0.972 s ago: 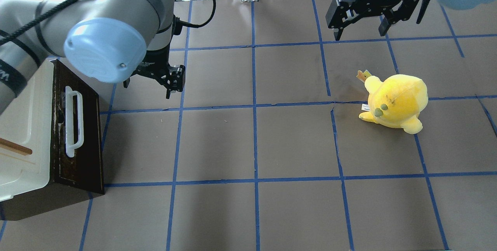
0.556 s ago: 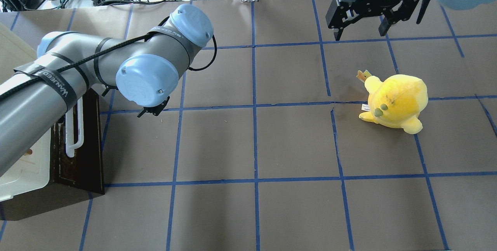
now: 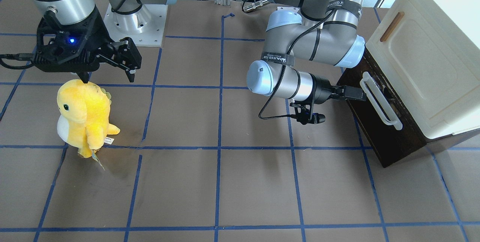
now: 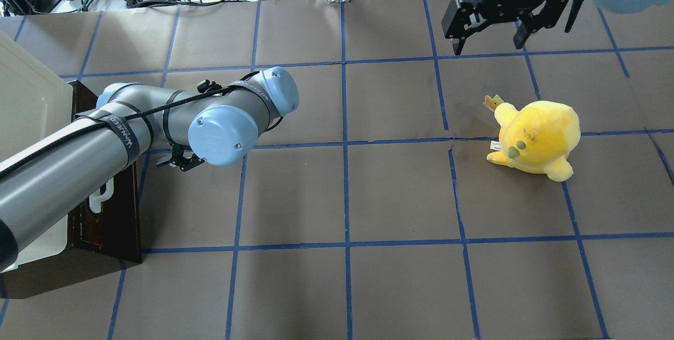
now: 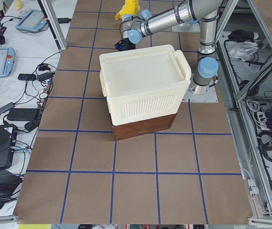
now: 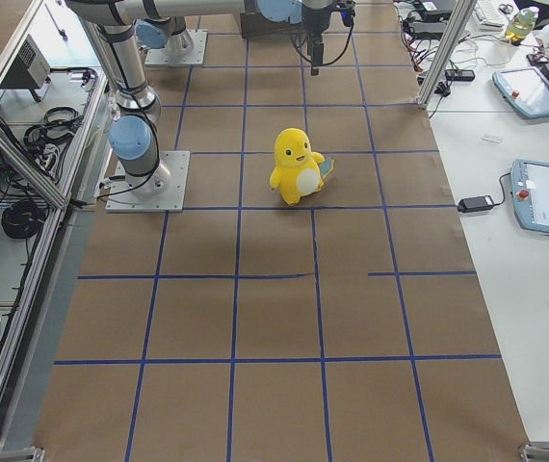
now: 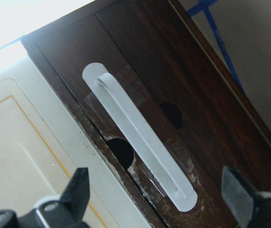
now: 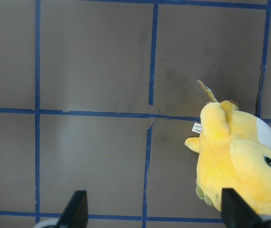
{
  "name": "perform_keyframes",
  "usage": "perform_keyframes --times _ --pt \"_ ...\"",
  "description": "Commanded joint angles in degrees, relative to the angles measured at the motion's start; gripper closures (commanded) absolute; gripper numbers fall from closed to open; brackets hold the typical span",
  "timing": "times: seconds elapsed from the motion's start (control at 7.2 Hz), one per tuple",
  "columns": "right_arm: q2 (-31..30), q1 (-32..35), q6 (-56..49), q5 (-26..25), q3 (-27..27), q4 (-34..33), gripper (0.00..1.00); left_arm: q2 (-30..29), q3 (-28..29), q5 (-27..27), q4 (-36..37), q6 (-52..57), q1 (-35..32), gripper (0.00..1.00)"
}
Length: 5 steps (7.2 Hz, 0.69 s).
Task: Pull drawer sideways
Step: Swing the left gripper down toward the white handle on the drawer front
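The drawer has a dark brown front and a long white bar handle. It sits pushed in under the cream cabinet at the table's left end. My left gripper points sideways at the handle's upper end, close in front of it. In the left wrist view the gripper is open, and the handle lies ahead between the spread fingertips, untouched. In the overhead view my own arm partly hides this gripper, and only the handle's lower end shows. My right gripper is open and empty at the far right.
A yellow plush toy stands on the right half of the table, just below the right gripper. The cream cabinet has a small brown wooden handle. Brown paper with blue tape lines covers the table.
My left arm has swung down and back toward the drawer front, turning its gripper to face the white handle. The right arm and the plush have not moved.
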Motion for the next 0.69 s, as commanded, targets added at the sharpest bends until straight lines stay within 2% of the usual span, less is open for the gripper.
perform_keyframes --times 0.0,0.14,0.42,0.56 --pt "0.00 0.00 0.00 -0.07 0.00 0.00 0.00 -2.67 -2.27 5.55 0.04 -6.86 4.27 0.00" --pt "0.00 0.00 0.00 0.02 0.00 0.00 0.00 -3.64 -2.81 8.01 0.04 -11.51 5.33 0.00" --pt "0.00 0.00 -0.09 -0.07 0.00 0.00 0.00 -4.26 -2.73 8.91 0.04 -14.62 6.92 0.04" --pt "0.00 0.00 0.00 0.02 0.00 0.00 0.00 -4.52 -2.73 8.92 0.04 -14.72 6.92 0.16"
